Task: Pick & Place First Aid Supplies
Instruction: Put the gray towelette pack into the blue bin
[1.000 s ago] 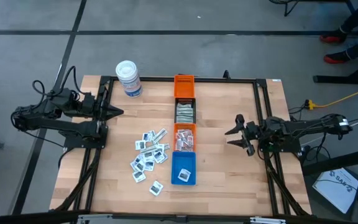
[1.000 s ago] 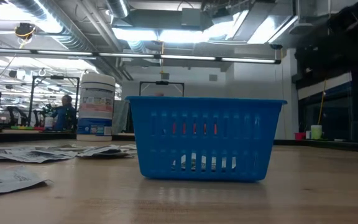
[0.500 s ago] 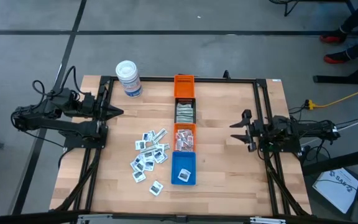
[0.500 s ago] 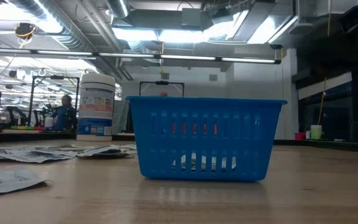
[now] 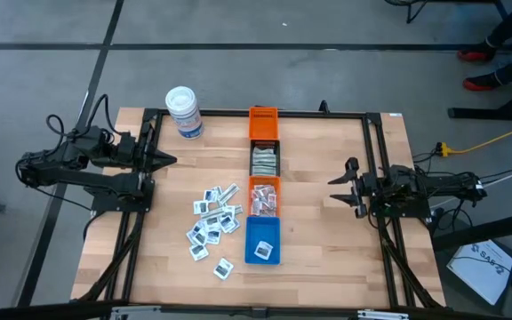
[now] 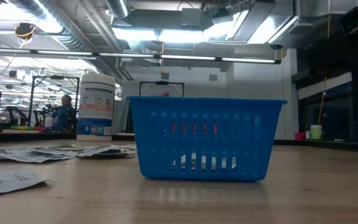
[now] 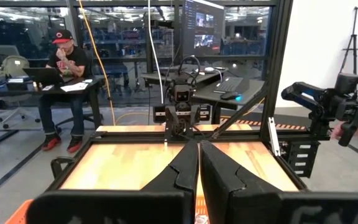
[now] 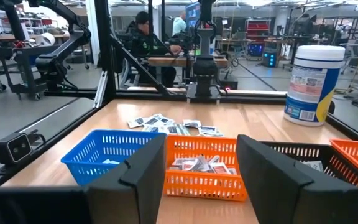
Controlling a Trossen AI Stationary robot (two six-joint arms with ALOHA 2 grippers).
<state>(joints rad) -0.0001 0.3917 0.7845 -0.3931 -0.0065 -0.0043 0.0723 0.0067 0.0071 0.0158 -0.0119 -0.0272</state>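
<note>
Both arms parked at the bench's side edges, packets waiting.

The left gripper [image 5: 169, 161] has its fingers together, the right gripper [image 5: 335, 188] has them apart and empty; first aid supplies [image 5: 212, 224] lie loose left of the centre bins [image 5: 263, 201], likely awaiting sorting. Wooden bench [image 5: 327, 258]; a workshop lies behind.

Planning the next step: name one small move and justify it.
Probably swing the left gripper toward the loose packets and open it: it is shut, empty, and nearest that pile beside the bins. The right gripper waits open across them.
</note>
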